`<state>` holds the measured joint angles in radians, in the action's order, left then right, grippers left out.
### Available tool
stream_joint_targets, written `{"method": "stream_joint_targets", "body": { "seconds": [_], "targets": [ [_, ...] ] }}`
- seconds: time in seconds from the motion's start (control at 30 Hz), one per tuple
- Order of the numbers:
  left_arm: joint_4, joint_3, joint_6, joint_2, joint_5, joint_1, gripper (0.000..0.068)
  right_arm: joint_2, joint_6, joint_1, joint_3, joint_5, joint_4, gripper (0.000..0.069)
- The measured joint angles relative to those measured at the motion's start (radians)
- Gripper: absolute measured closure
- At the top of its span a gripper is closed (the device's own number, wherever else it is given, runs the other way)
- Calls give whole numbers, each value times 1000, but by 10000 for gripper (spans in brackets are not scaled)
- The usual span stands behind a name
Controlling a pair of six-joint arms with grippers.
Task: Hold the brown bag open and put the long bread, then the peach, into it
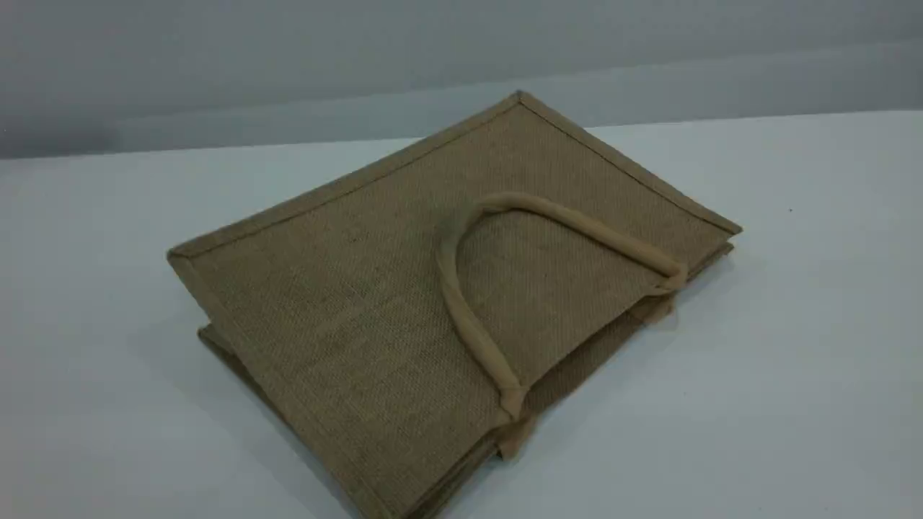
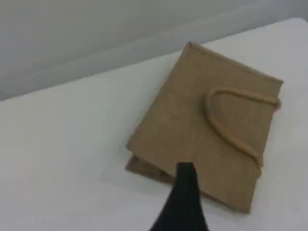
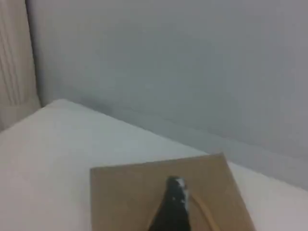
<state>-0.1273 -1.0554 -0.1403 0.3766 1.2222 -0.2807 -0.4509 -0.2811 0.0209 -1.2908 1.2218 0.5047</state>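
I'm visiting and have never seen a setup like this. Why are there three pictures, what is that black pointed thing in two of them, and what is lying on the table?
It is a robot with two arms working at one table. The wide picture comes from a fixed camera looking down across the white table; no arm shows in it. The other two come from cameras on each arm's end effector. The black point is a fingertip: the left end effector and the right end effector. Both are open and hold nothing. On the table lies a brown bag, flat and closed, one beige handle resting on top. No bread or peach is visible.
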Motion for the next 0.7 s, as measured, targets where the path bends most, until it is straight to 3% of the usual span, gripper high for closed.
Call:
{"method": "stream_joint_targets", "body": {
  "seconds": [0.27, 0.53, 0.7],
  "targets": [
    [0, 202, 0, -203, 0, 0, 108, 229, 42, 0, 214, 0, -63, 106],
    [4, 333, -1, -204, -3, 0, 108, 439, 72, 0, 516, -35, -225, 106],
    [55, 411, -1, -204, -62, 0, 108, 452, 75, 0, 671, -93, -304, 106]
  ]
}}
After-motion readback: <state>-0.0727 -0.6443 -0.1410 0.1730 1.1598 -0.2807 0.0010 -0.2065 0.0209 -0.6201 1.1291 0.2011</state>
